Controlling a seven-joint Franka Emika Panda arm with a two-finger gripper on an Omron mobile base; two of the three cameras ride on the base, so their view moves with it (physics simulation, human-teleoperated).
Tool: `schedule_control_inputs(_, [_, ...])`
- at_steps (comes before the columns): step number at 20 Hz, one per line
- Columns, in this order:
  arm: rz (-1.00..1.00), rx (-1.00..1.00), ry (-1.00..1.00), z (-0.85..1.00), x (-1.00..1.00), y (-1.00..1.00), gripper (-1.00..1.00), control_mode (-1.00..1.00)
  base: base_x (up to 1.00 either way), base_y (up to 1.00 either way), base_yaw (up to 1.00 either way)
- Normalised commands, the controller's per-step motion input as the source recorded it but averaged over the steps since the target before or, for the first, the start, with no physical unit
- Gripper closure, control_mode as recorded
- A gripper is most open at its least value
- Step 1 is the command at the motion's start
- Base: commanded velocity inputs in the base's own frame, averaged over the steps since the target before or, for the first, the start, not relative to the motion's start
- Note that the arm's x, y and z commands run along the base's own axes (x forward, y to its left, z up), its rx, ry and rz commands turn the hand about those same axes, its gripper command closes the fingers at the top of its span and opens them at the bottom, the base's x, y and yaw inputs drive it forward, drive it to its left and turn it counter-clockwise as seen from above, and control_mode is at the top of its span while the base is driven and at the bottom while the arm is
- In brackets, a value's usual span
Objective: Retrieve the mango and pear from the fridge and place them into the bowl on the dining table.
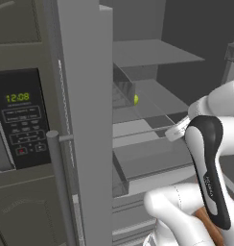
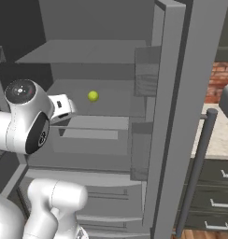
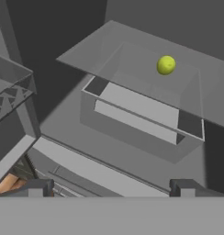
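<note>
While the fridge [image 2: 181,93] stands with its doors open, its grey shelf [image 3: 132,69] carries the pear [image 3: 166,65], alone and well back, near the middle. Small, round and smooth, that fruit looks light but liable to roll or slip, so I'd pinch it across its widest part, gently enough not to bruise it. The end effector [image 3: 111,187] hangs in front of the shelves, fingers spread apart, empty, well short of the fruit. From the hand camera the spread fingertips are plain; the right base camera shows the shelf's depth instead.
</note>
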Motion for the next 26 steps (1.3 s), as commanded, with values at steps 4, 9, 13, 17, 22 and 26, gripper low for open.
schedule_control_inputs(4, [0.00,0.00,0.00,0.00,0.00,0.00,-1.00,1.00,0.00,0.00,0.00])
schedule_control_inputs(9, [0.00,0.00,0.00,-0.04,0.00,-0.01,-1.00,-1.00,0.00,0.00,0.00])
schedule_control_inputs(13, [-0.04,0.00,-0.01,-0.19,0.04,-0.08,-1.00,-1.00,0.00,0.00,0.00])
schedule_control_inputs(17, [-0.05,0.01,0.00,-0.05,0.35,-0.16,-1.00,-1.00,0.00,0.00,0.00])
schedule_control_inputs(22, [-0.02,0.02,-0.03,0.00,0.46,-0.14,-1.00,-1.00,0.00,0.00,0.00])
schedule_control_inputs(26, [0.00,0.02,-0.05,0.00,0.33,-0.01,-1.00,-1.00,0.00,0.00,0.00])
